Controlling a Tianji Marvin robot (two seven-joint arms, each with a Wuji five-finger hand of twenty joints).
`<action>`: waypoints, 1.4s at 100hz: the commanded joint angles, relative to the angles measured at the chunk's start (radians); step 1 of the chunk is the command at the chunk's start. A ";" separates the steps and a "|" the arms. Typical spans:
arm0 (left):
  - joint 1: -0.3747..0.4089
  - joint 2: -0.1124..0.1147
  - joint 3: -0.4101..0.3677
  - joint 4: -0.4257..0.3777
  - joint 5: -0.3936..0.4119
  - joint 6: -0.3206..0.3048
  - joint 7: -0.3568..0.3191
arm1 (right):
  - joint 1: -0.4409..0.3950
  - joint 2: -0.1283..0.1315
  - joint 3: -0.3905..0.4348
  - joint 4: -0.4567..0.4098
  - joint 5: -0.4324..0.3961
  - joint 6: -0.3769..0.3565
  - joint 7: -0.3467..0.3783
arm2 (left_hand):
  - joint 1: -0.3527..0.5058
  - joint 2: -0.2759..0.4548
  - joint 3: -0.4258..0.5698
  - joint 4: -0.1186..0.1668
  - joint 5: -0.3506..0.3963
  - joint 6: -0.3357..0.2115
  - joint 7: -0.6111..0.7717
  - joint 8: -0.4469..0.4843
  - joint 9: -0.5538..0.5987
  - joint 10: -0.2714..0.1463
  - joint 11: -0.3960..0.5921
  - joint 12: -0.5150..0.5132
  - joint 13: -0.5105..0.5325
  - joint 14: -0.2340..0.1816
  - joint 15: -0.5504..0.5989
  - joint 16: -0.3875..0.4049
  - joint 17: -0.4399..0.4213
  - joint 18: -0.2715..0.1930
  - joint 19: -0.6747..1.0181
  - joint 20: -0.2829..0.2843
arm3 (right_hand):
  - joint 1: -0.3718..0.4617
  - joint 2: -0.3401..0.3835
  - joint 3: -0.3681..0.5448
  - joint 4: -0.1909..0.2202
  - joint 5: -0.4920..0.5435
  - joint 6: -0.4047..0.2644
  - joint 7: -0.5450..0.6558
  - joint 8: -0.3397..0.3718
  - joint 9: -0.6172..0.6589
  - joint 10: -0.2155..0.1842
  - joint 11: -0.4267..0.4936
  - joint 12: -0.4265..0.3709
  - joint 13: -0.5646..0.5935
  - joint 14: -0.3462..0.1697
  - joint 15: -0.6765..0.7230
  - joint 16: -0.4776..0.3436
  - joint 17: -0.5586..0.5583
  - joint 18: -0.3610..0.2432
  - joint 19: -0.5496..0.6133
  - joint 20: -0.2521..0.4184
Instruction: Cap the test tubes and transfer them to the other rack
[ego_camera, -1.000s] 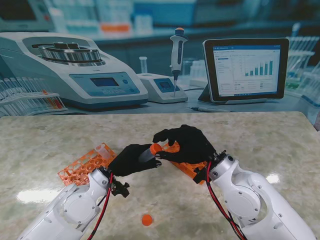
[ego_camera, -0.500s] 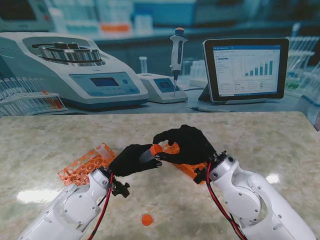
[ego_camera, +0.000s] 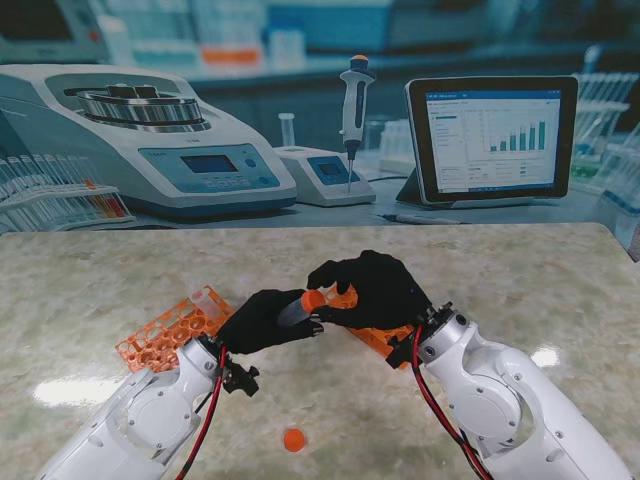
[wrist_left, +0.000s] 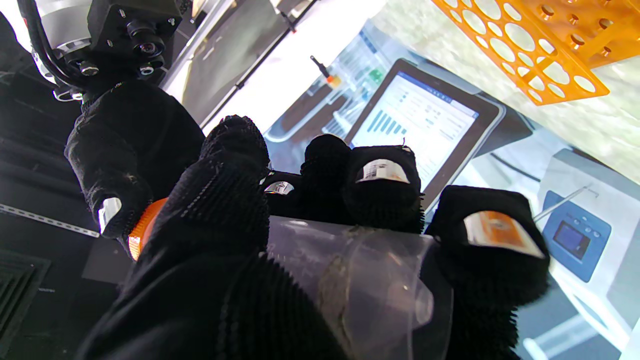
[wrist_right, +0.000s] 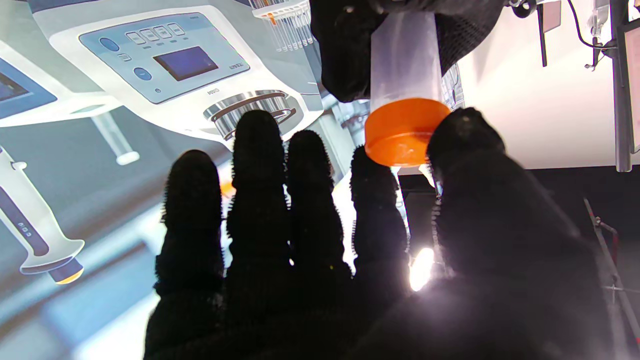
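I can read almost nothing here. The tablet (ego_camera: 492, 137) on the backdrop behind the worktop shows a page with a bar chart and lines of small text, but I cannot make out any word or number on it. The big white machine (ego_camera: 150, 140) has a blue display and a row of buttons, with a tiny word under the display in my right wrist view (wrist_right: 216, 91), too blurred to read. I see no other labels or brands.
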 joint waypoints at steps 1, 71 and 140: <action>0.003 -0.002 0.003 -0.013 0.000 -0.002 -0.004 | -0.004 0.000 -0.006 -0.001 0.004 0.010 0.010 | 0.039 0.044 0.000 0.006 0.030 0.004 0.052 0.039 0.009 -0.055 0.000 0.020 0.023 -0.030 0.004 0.006 0.033 -0.039 0.083 -0.002 | 0.149 0.051 0.090 0.026 0.010 -0.085 0.111 0.008 0.020 -0.015 0.004 0.023 0.024 -0.018 0.029 0.009 0.005 -0.008 0.008 -0.006; 0.009 -0.001 0.000 -0.018 0.005 -0.014 -0.001 | 0.033 0.004 -0.025 0.005 0.058 0.033 0.074 | 0.038 0.044 0.000 0.005 0.030 0.002 0.052 0.038 0.011 -0.056 0.001 0.020 0.022 -0.030 0.004 0.006 0.032 -0.037 0.082 -0.002 | 0.141 0.132 0.039 0.030 0.069 -0.098 0.148 0.014 0.094 -0.021 -0.002 0.000 0.082 -0.009 0.062 0.018 0.045 -0.001 0.031 -0.005; 0.008 -0.002 0.000 -0.014 0.005 -0.018 0.001 | 0.062 -0.012 -0.073 0.045 0.029 0.088 -0.015 | 0.038 0.044 0.001 0.005 0.029 0.002 0.052 0.038 0.008 -0.055 0.001 0.021 0.019 -0.028 0.004 0.007 0.027 -0.035 0.080 -0.001 | -0.010 0.114 -0.086 0.033 0.275 -0.199 0.199 0.023 0.225 -0.064 0.056 -0.019 0.185 -0.018 0.128 0.027 0.132 0.001 0.078 -0.001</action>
